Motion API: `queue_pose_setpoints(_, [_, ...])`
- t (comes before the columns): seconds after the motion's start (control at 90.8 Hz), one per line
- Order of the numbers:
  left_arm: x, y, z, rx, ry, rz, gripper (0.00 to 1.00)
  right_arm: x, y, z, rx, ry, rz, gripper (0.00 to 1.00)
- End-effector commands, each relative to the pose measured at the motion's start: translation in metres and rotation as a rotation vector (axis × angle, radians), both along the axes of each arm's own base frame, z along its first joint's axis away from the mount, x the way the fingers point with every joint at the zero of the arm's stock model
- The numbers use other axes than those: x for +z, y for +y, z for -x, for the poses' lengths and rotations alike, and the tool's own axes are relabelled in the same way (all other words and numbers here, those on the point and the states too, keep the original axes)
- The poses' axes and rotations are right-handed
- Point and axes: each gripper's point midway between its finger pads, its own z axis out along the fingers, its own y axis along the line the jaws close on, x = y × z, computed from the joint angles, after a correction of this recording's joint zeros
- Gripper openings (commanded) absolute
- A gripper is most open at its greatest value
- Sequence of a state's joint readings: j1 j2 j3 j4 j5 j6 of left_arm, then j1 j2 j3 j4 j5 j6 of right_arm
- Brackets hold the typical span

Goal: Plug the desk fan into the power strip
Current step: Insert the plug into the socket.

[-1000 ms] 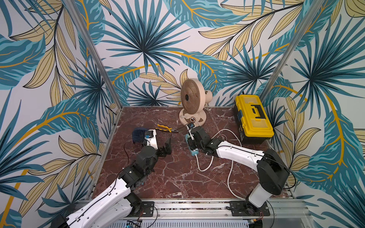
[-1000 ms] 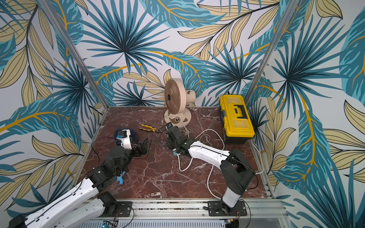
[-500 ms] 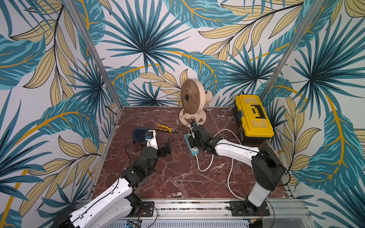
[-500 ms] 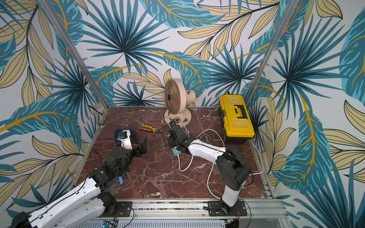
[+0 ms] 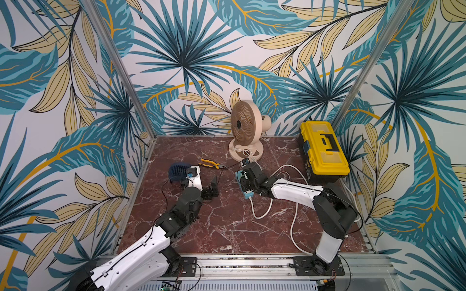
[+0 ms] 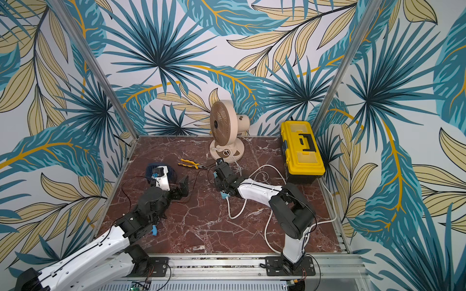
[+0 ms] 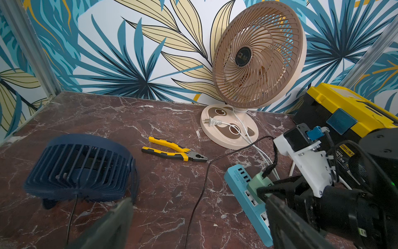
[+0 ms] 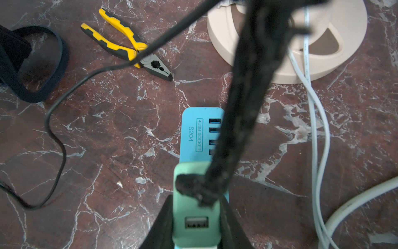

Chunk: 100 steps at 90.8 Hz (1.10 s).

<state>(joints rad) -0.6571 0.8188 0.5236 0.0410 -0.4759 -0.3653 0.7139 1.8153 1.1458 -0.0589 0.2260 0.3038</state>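
1. Marble table (image 5: 227, 226); yellow toolbox (image 5: 324, 151) at its back right.
2. Beige fan (image 5: 243, 126) upright at the back wall, with its white plug (image 7: 212, 122) loose on its base.
3. Navy desk fan (image 7: 79, 168) back left; its black cable (image 7: 200, 194) runs to the green adapter (image 8: 196, 215).
4. Power strip (image 8: 193, 133) flat mid-table, in front of the beige fan.
5. Left gripper (image 7: 198, 200): jaws wide, empty, between navy desk fan and power strip.
6. Right gripper (image 5: 244, 177): clamped on the green adapter, which sits on the socket beside the port row. Can't tell if it's fully seated.
7. Pliers (image 7: 174, 151) between the fans.

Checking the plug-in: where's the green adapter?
In the left wrist view, the green adapter stands on the power strip mid-table, held by the right gripper, near the beige fan.
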Motion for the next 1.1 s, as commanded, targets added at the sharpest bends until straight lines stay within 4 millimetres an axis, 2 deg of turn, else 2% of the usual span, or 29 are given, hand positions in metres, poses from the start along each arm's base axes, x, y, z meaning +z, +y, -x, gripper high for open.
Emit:
queue_pose_setpoints(0.0, [0.009, 0.001, -0.003, 0.011, -0.028, 0.002, 1.0, -0.024, -0.004, 0.006, -0.006, 0.052, 0.021, 0.0])
queue_pose_setpoints(0.529, [0.008, 0.002, -0.003, 0.013, -0.027, -0.005, 1.0, -0.058, -0.019, 0.015, -0.027, 0.125, 0.121, 0.0])
queue_pose_setpoints(0.672, [0.008, 0.002, -0.003, 0.014, -0.028, -0.005, 1.0, -0.079, -0.024, 0.019, -0.036, 0.183, 0.171, 0.0])
queue_pose_setpoints(0.87, [0.008, 0.003, -0.003, 0.018, -0.028, -0.007, 1.0, -0.098, -0.024, 0.028, -0.05, 0.217, 0.158, 0.0])
queue_pose_setpoints(1.091, [0.007, 0.003, -0.004, 0.021, -0.026, -0.011, 1.0, -0.102, -0.016, 0.03, -0.04, 0.221, 0.175, 0.0])
